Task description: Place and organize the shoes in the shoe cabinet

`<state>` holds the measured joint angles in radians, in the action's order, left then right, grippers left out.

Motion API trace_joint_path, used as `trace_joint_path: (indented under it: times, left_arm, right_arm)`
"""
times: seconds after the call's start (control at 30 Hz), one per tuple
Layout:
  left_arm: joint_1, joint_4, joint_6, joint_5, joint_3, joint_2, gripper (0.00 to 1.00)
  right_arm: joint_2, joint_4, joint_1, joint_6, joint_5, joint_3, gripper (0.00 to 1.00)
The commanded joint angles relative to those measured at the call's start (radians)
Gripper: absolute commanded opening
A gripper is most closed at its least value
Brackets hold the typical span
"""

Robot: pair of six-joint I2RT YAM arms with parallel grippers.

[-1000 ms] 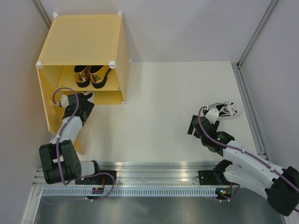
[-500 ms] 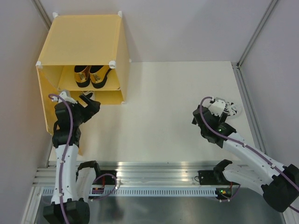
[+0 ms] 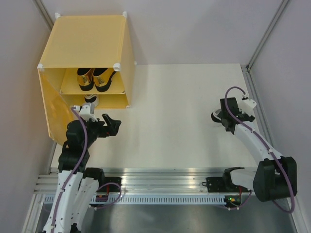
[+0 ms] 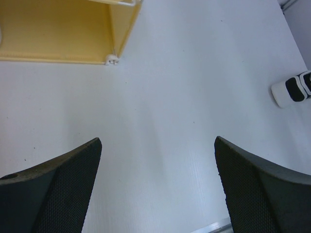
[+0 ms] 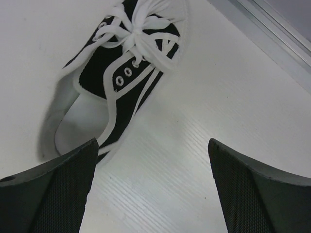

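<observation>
**A:** Jaws?

**B:** Both spread wide, nothing held. Your right gripper [image 5: 153, 145] hovers over the loose sneaker [image 5: 121, 73], which lies on the table [image 3: 170, 107] near the rail [image 5: 272, 34].

**A:** Step?

**B:** Pickup, I'd judge. Drop, straddle its sides, close. Gold loafers [image 3: 93, 78] sit on the cabinet [image 3: 82, 43] shelf, other sneaker [image 3: 90, 100] below them. Your left gripper [image 4: 157, 141] hangs by the cabinet's mouth, with open table between the arms.

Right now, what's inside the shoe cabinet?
Two gold loafers sit side by side on the shelf of the shoe cabinet. Below, one white sneaker shows only its end; the shelf covers the rest.
</observation>
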<state>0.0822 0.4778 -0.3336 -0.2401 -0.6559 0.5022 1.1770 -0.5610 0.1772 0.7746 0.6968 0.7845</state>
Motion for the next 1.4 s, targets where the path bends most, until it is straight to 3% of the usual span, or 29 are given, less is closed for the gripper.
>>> trace_joint_path:
  times: [0.0, 0.33, 0.7, 0.87, 0.97, 1.2, 1.37]
  left_arm:
    - [0.022, -0.050, 0.065, 0.015, 0.032, -0.028, 1.00]
    - [0.053, -0.059, 0.080, 0.078, 0.035, -0.037, 1.00]
    - [0.057, -0.059, 0.084, 0.087, 0.038, -0.030, 1.00]
    - [0.057, -0.056, 0.084, 0.093, 0.038, -0.028, 1.00]
    - [0.057, -0.057, 0.084, 0.091, 0.038, -0.027, 1.00]
    - [0.057, -0.059, 0.085, 0.093, 0.039, -0.025, 1.00]
    - [0.057, -0.058, 0.085, 0.094, 0.038, -0.025, 1.00]
  right_arm:
    - [0.061, 0.094, -0.093, 0.040, -0.103, 0.033, 0.97]
    - [0.266, 0.182, -0.147, 0.005, -0.171, 0.123, 0.94]
    - [0.294, 0.194, -0.147, 0.034, -0.200, 0.090, 0.89]
    - [0.345, 0.210, -0.148, 0.058, -0.244, 0.055, 0.81]
    - [0.343, 0.223, -0.147, 0.042, -0.267, 0.039, 0.67]
    - [0.288, 0.243, -0.137, -0.044, -0.327, 0.038, 0.01]
    - [0.259, 0.234, -0.024, -0.104, -0.318, 0.074, 0.01]
